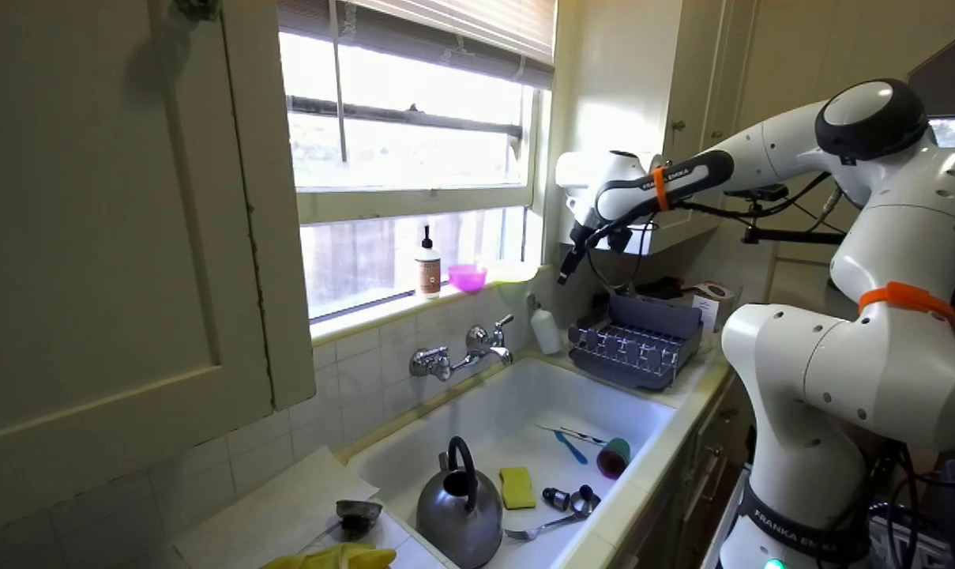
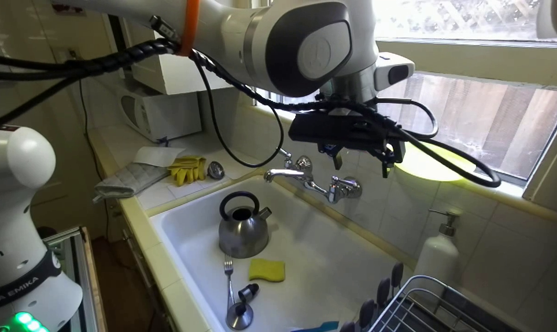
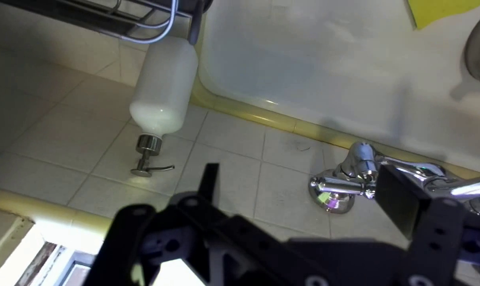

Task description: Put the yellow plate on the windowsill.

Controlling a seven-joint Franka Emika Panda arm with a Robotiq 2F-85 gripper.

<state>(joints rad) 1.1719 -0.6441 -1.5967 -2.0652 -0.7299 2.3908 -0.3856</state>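
The yellow plate (image 1: 516, 273) lies on the windowsill (image 1: 366, 322) at its far end, right of a pink bowl. In an exterior view the plate (image 2: 437, 163) is bright lime-yellow and partly covered by a black cable. The white windowsill (image 2: 512, 188) also shows there. My gripper (image 2: 361, 167) is open and empty, fingers pointing down, in front of the wall above the sink and close to the plate in the picture. In an exterior view my gripper (image 1: 592, 259) is right of the plate, apart from it. In the wrist view only wall tiles and the tap lie between the fingertips (image 3: 299, 178).
A brown-labelled soap bottle (image 1: 428, 270) and pink bowl (image 1: 467, 278) stand on the sill. The wall tap (image 2: 306, 177) projects over the sink. A white dispenser (image 2: 437, 253) and dish rack (image 1: 639, 340) stand behind. The kettle (image 2: 243, 233) and sponge (image 2: 266, 269) are in the sink.
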